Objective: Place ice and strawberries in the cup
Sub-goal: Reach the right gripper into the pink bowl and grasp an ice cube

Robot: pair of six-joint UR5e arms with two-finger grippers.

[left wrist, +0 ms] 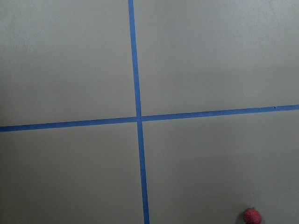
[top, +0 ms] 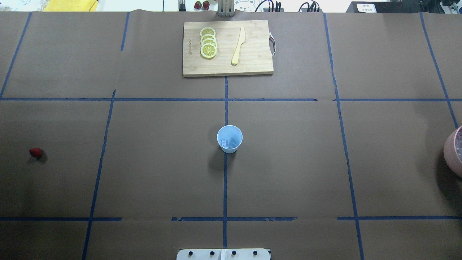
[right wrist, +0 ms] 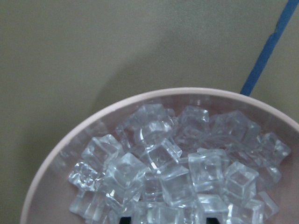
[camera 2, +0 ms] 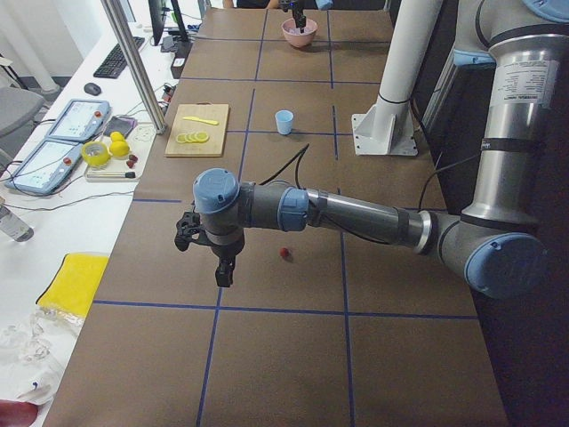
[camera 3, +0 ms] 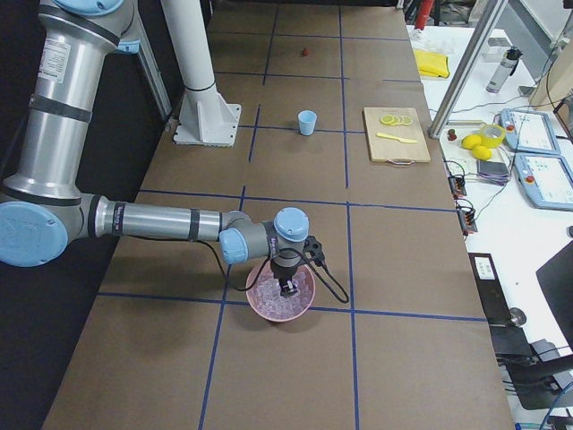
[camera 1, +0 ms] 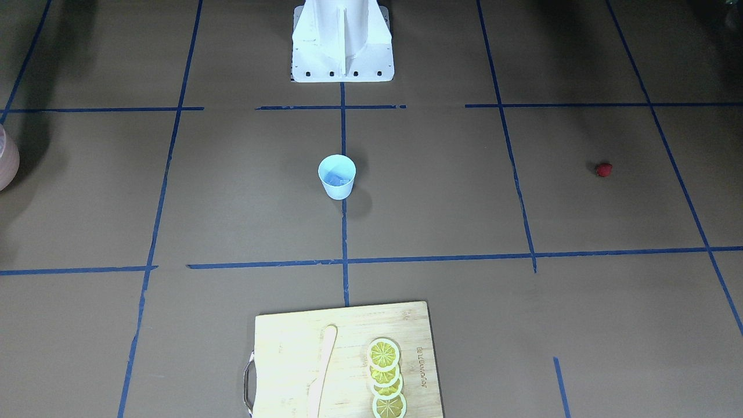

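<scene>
Partway thru. Cup [top: 232,137] upright at ctr of table [top: 288,173], w/ at least one lump of ice [top: 225,143] inside. Strawberry [top: 36,152] not yet in: lying on table well apart from cup, on robot's left side. Plenty more ice heaped in pink bowl [top: 451,153] at far right edge. Left to do: berry into cup, poss. more ice.

Left gripper [camera 2: 222,271] hanging above table near berry, pointing down, touching nothing visible. Seen from side cam only, so can't tell open or closed. Wrist cam there showing tape cross [left wrist: 138,118] w/ berry at bottom-right corner.

Right gripper [camera 3: 287,288] down over pink bowl, tips at ice heap. Jaws part open, can't tell whether a lump is pinched. Two dark slivers at bottom edge of wrist view perhaps fingertips.
</scene>
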